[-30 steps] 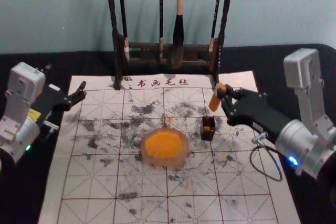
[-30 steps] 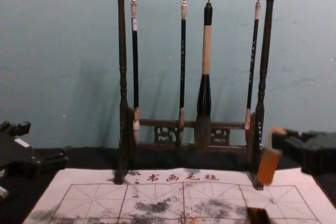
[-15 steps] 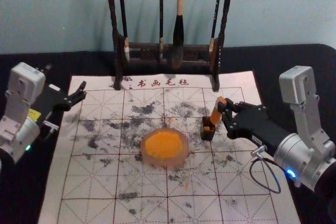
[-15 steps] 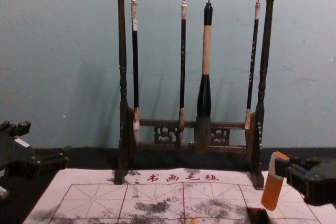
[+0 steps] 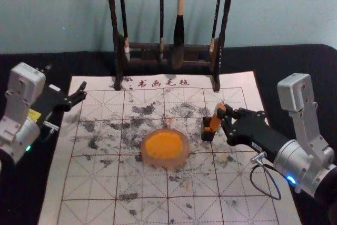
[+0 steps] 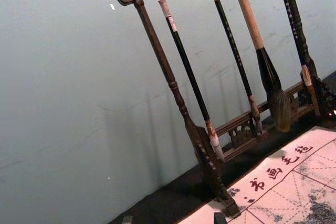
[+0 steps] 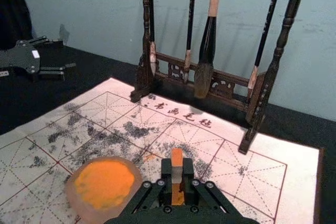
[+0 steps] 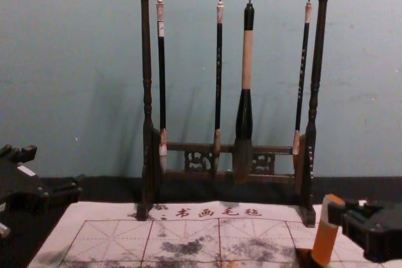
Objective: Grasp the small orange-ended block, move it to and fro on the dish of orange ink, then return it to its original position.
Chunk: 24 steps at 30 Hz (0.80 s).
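Mat (image 5: 100, 198): blk (image 5: 215, 121) btwn R gripper (image 5: 222, 114) fingers, nr box (image 5: 207, 135).

Left of the right gripper's (image 5: 222, 114) fingers, a box (image 5: 208, 136), then a dish (image 5: 165, 162) are obstructing; beyond, 4 brushes (image 5: 179, 31) are hanging; nearer the robot, open mat (image 5: 237, 183) is lying.

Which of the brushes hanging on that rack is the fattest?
The third brush from the robot's left. It alone has a tan stretch of handle, flaring below into a broad black part above a thick tip.
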Each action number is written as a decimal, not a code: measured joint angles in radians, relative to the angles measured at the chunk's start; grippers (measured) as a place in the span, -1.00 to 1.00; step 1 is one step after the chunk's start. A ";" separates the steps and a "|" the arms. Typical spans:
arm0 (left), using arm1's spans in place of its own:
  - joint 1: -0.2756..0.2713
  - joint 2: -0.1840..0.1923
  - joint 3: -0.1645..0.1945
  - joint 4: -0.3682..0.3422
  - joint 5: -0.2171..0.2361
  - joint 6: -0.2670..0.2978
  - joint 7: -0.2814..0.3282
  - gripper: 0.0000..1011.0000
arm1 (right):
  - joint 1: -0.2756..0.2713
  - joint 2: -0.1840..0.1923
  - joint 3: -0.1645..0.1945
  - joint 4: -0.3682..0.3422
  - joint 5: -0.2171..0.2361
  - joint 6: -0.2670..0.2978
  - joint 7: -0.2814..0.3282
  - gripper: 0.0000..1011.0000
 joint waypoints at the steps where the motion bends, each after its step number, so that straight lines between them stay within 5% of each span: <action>1: 0.000 0.000 0.000 0.000 0.000 0.000 0.000 0.98 | -0.001 0.000 0.000 0.001 -0.001 0.000 0.001 -0.79; 24: 0.000 0.000 0.000 0.000 0.000 0.000 0.000 0.98 | 0.006 -0.028 -0.003 0.040 -0.042 -0.034 0.014 -0.79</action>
